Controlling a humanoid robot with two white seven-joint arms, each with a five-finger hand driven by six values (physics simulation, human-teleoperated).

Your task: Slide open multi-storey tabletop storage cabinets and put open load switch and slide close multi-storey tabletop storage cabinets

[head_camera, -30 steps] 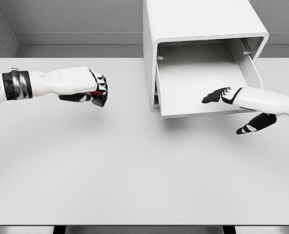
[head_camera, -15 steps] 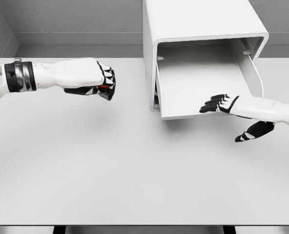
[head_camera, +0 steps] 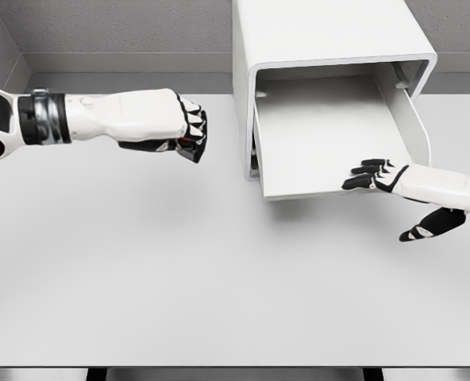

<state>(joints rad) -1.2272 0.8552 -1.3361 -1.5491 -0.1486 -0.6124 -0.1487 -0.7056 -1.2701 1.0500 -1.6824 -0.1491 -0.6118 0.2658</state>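
Plain white flat desk (head_camera: 219, 286), bare along the near edge and across the whole front half.

Further in, at the right edge: right hand (head_camera: 402, 198) with black fingers and a white back, on a white arm entering from the right. Fingers (head_camera: 366, 173) stretched out flat and close together, tips lying over the front lip of the drawer near its right corner; thumb (head_camera: 429, 226) dropped below and to the right, apart from the fingers, hanging over the desk. Opened out, gripping nothing.

At about the same depth on the left half: left hand (head_camera: 183, 135) on a white forearm with a black wrist band, entering from the left edge, held above the desk. Curled tight into a fist, knuckles pointing right toward the cabinet, well clear of it. A small red and dark object (head_camera: 183, 144) just visible between the curled fingers and the palm, clenched inside the fist; too little showing to make out its shape.

Beyond, toward the far edge and right of centre: white box-shaped tabletop storage cabinet (head_camera: 322, 40) with rounded corners. Shallow white drawer (head_camera: 322, 135) pulled out toward the near side, tray floor in plain sight, front lip casting a shadow on the desk.

Behind the desk, a grey wall (head_camera: 116, 28).
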